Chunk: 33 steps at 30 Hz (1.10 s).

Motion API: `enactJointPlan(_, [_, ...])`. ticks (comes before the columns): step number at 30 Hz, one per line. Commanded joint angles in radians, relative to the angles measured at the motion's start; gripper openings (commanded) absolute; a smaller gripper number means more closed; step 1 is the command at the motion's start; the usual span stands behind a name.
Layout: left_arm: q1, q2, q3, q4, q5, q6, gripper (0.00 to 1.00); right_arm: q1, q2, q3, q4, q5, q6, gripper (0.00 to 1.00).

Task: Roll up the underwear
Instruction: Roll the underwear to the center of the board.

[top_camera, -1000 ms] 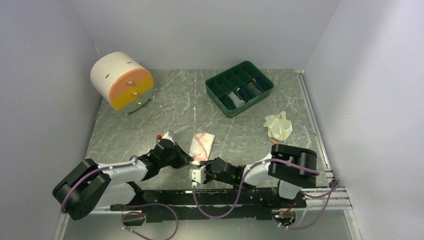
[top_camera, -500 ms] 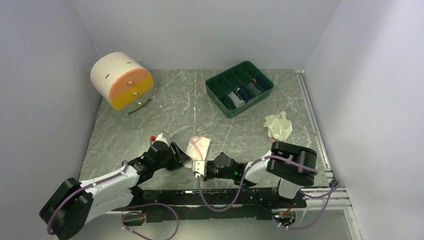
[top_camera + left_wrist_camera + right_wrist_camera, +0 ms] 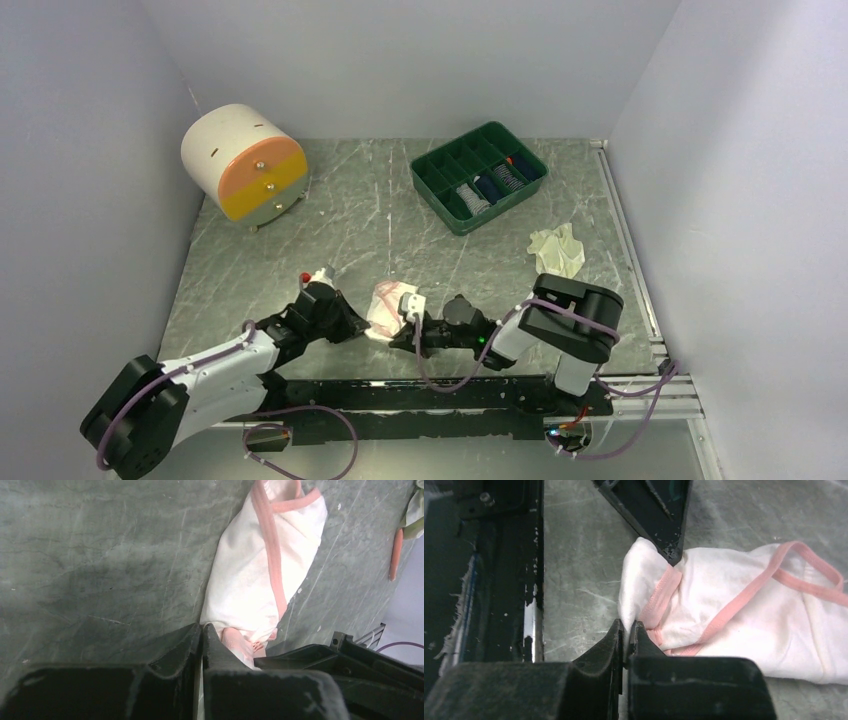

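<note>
Grey-green marbled table (image 3: pixel 350 215) enclosed by pale walls (image 3: pixel 400 60), seen from above and from both wrists. At the back stand a drum-shaped drawer unit (image 3: pixel 243 162) with an orange and yellow front, and a green divided tray (image 3: pixel 478 177). The tray's small dark and striped contents are too small to identify.

The pink-trimmed underwear (image 3: pixel 734 615) lies folded into a narrow strip near the front edge of the table, between the two arms, its long axis running away from them. The left gripper (image 3: pixel 202 630) and the right gripper (image 3: pixel 626 627) meet at its near end, just beside one another. Both have their jaws together. The right pinches an upstanding fold of the near hem; the left appears to pinch the neighbouring corner, a sliver of white showing between its fingers.

Gripping the same end at two points probably keeps the hem straight, so that it can be turned over and rolled toward the free far end. No complete turn is visible yet.

The cream-white underwear (image 3: pixel 556 250) lies crumpled well apart, at the right, untouched. The hem under the fingers is hidden, so the depth of either grip cannot be judged. A thin orange object (image 3: pixel 396 550) near the cream garment cannot be identified.
</note>
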Motion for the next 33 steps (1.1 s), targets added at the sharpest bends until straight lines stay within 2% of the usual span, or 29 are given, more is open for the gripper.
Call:
enactJointPlan(1, [0.0,0.048,-0.045,-0.19,-0.038,0.072,0.06,-0.06,0.021,0.01,0.018,-0.126,0.239,0.01])
enactJointPlan(5, [0.0,0.028,-0.017,-0.247,-0.052,0.076,0.05,-0.092,0.038,0.042,-0.041,-0.169,0.331,0.01])
enactJointPlan(10, [0.001,-0.077,0.013,-0.359,-0.152,0.045,0.16,-0.122,0.082,0.13,-0.207,-0.218,0.432,0.03])
enactJointPlan(15, [0.001,-0.214,0.009,-0.428,-0.211,-0.001,0.27,-0.147,0.112,0.119,-0.185,-0.213,0.492,0.05])
enactJointPlan(19, [0.001,-0.317,0.02,-0.471,-0.24,0.009,0.4,-0.201,0.165,0.079,-0.028,-0.301,0.62,0.05])
enactJointPlan(21, [0.001,-0.356,0.025,-0.457,-0.229,0.05,0.45,-0.219,0.177,0.084,-0.014,-0.31,0.671,0.04])
enactJointPlan(23, [0.002,-0.386,0.022,-0.405,-0.191,0.13,0.49,-0.223,0.174,0.118,-0.128,-0.282,0.675,0.04])
enactJointPlan(27, [0.001,-0.427,0.015,-0.298,-0.095,0.268,0.49,-0.23,0.186,0.14,-0.158,-0.292,0.71,0.04])
enactJointPlan(33, [0.001,-0.478,0.004,-0.255,-0.02,0.363,0.58,-0.269,0.195,0.189,-0.327,-0.274,0.746,0.05])
